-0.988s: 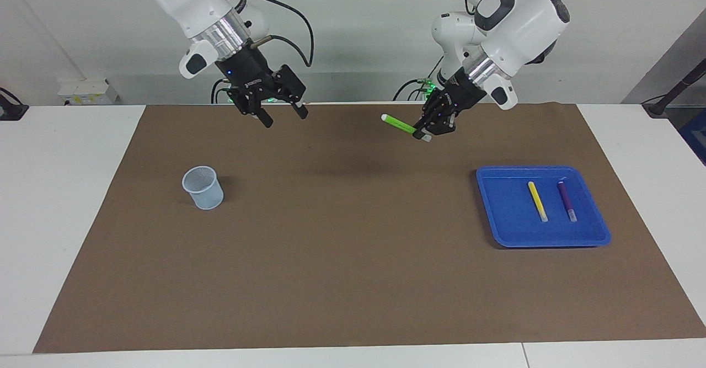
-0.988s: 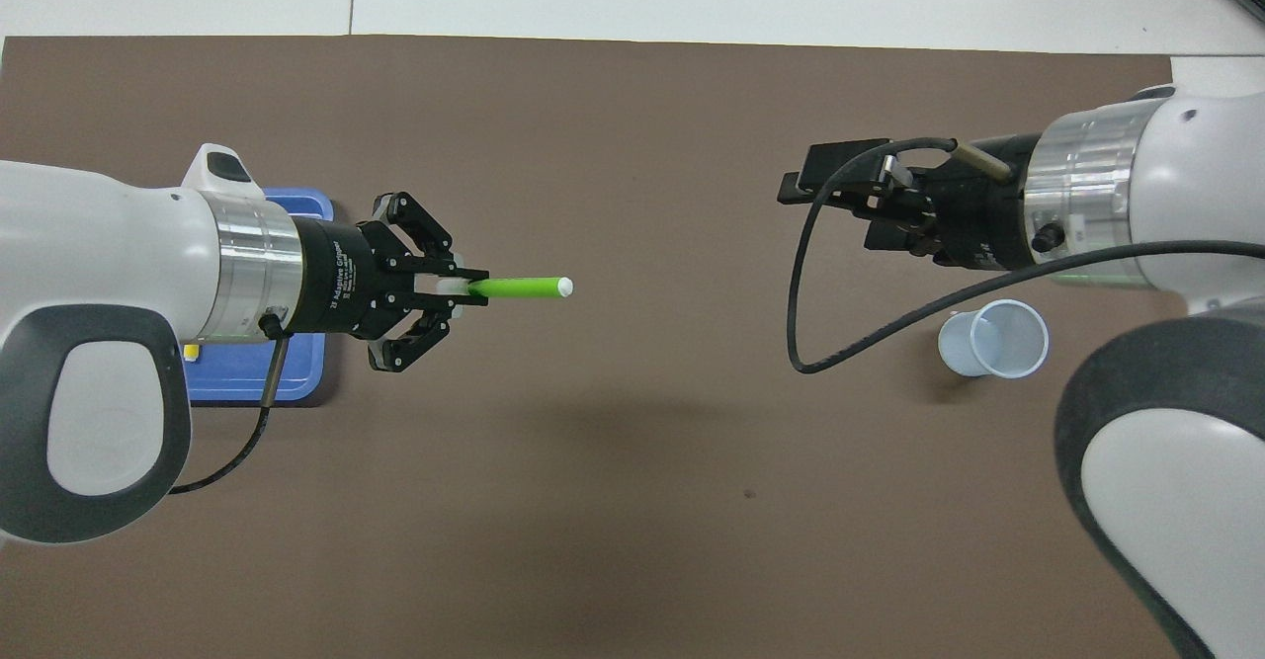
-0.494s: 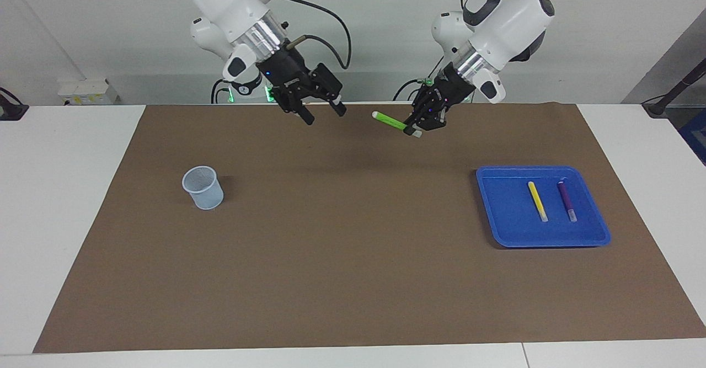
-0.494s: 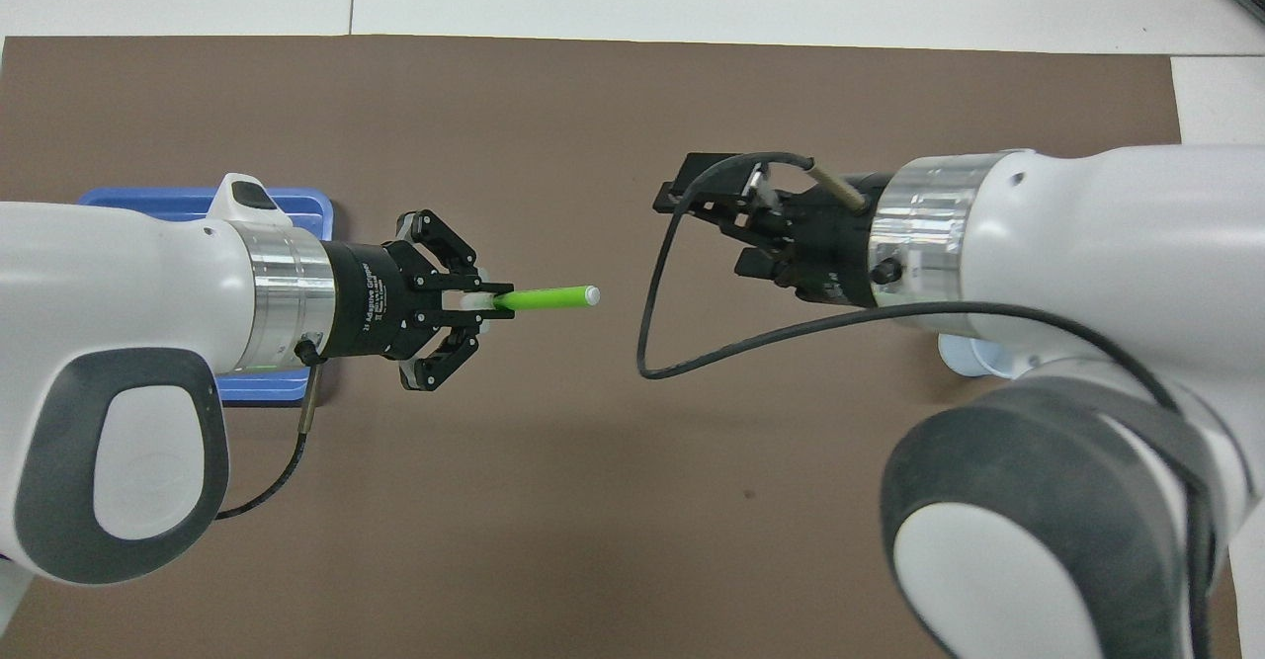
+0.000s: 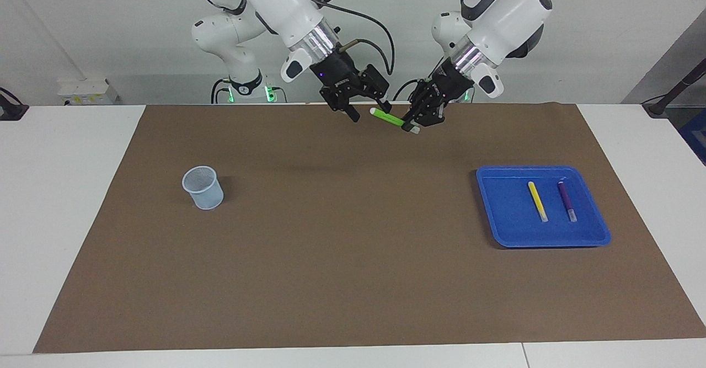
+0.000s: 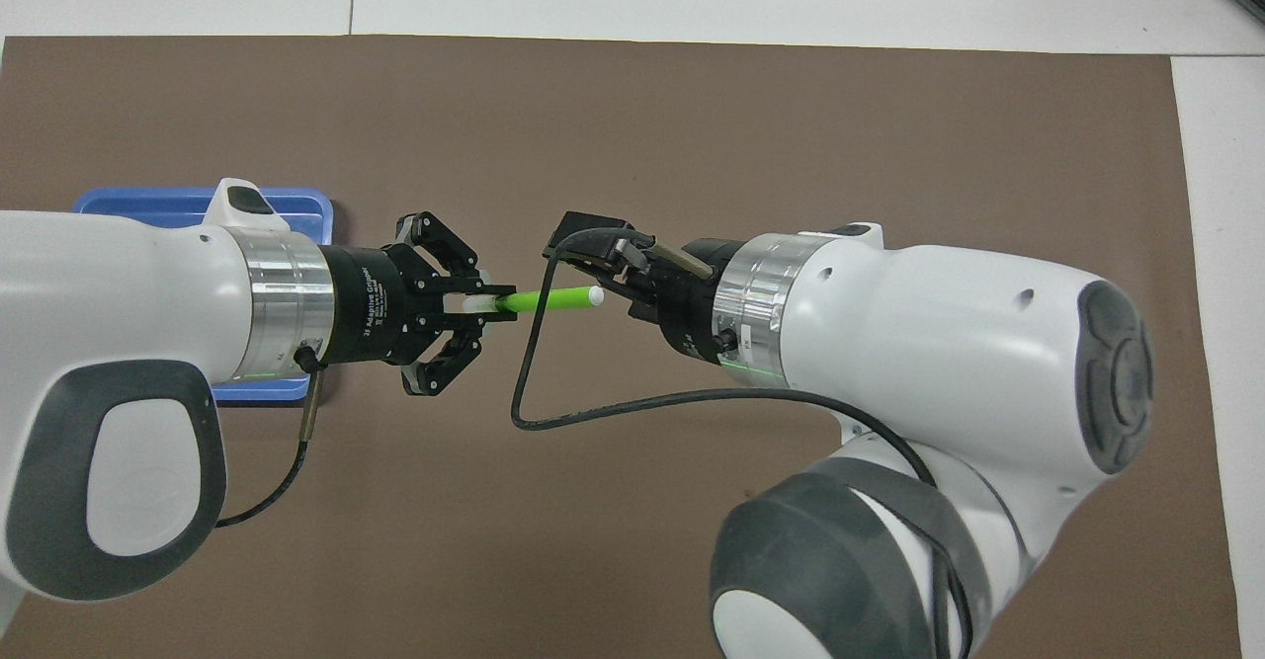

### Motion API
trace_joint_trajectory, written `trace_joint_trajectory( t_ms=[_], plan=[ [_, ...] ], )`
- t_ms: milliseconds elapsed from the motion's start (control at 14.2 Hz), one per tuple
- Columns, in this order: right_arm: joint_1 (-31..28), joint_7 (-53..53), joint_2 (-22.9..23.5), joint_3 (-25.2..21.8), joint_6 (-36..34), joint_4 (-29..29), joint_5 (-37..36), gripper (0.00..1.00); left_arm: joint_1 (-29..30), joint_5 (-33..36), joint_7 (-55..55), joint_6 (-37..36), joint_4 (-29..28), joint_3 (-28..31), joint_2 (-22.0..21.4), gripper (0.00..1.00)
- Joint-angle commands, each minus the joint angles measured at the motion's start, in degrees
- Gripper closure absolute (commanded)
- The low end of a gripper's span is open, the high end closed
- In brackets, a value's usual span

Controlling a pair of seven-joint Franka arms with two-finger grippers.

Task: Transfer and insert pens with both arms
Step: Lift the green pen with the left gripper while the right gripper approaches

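Observation:
My left gripper is shut on the pale end of the bright green pen, held in the air over the middle of the mat. The pen's free end points at my right gripper, which is open, and the tip is close to its jaws. I cannot tell if they touch. The yellow pen and the purple pen lie side by side in the blue tray.
A pale translucent cup stands upright on the brown mat toward the right arm's end of the table; the right arm hides it in the overhead view. A black cable loops off the right wrist.
My right gripper has swung from over the cup's end toward the middle and come up close to the green pen's free tip. My left gripper shifted slightly toward it, still holding the pen.

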Motion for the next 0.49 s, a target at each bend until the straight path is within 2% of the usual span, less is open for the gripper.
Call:
trace_joint_trajectory(
  t_ms=[0, 353, 423],
  plan=[
    [2.18, 1.13, 0.68, -0.12, 3.49, -1.02, 1.33, 0.05, -0.91, -1.24, -0.84, 1.27, -2.27, 0.68, -2.11, 1.0],
    [2.98, 2.55, 1.83, -0.12, 5.26, -1.02, 1.33, 0.35, -0.91, -1.42, -0.93, 1.09, -2.27, 0.68, -2.55, 1.0],
    [2.89, 2.46, 1.83, -0.12, 5.26, -1.02, 1.33, 0.37, -0.91, -1.42, -0.93, 1.18, -2.27, 0.68, -2.55, 1.0]
  ],
)
